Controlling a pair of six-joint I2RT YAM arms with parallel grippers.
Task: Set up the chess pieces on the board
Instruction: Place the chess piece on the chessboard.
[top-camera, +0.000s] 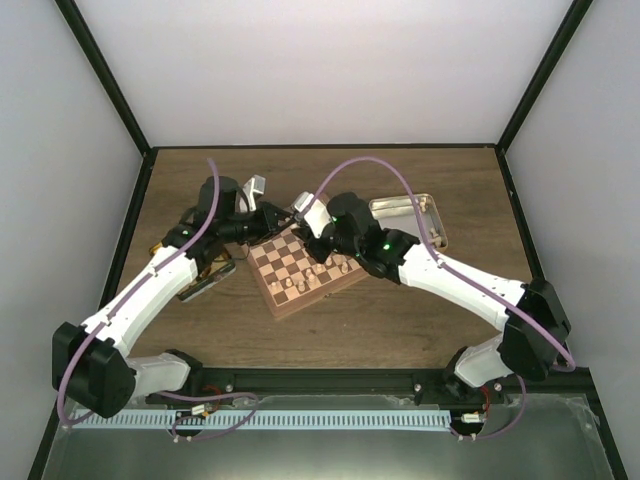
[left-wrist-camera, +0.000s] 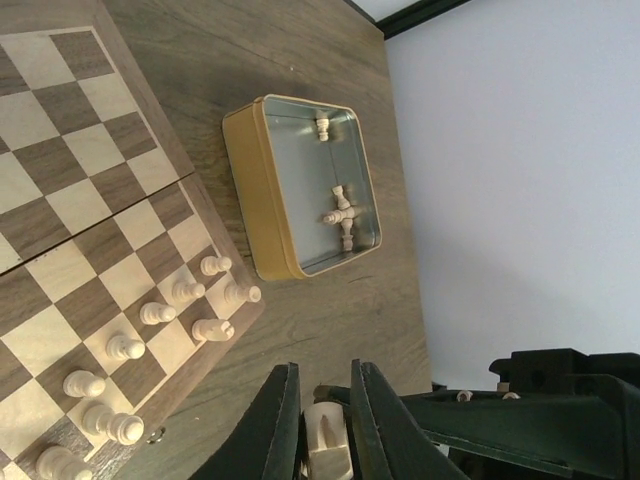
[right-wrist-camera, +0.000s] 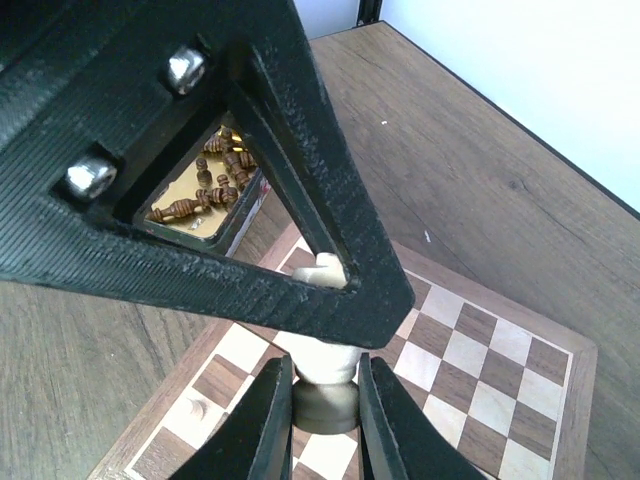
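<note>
The board (top-camera: 322, 284) lies mid-table, with cream chess pieces (left-wrist-camera: 160, 313) standing along one edge. Both grippers meet above its far corner. My right gripper (right-wrist-camera: 324, 362) is shut on the base of a cream chess piece (right-wrist-camera: 326, 402) held over the squares. One finger (right-wrist-camera: 300, 150) of the left gripper crosses in front and covers that piece's upper part. In the left wrist view, my left gripper (left-wrist-camera: 323, 370) is closing, with that same cream piece (left-wrist-camera: 328, 440) seen between its fingers, with a slot in it. In the top view, the left gripper (top-camera: 288, 224) and right gripper (top-camera: 314, 236) nearly touch.
A gold-sided tin (left-wrist-camera: 262, 200) right of the board holds a few cream pieces; it shows at the back right (top-camera: 432, 228) from above. A second tin (right-wrist-camera: 242, 222) with several dark brown pieces sits left of the board, under the left arm (top-camera: 150, 290). Enclosure walls ring the table.
</note>
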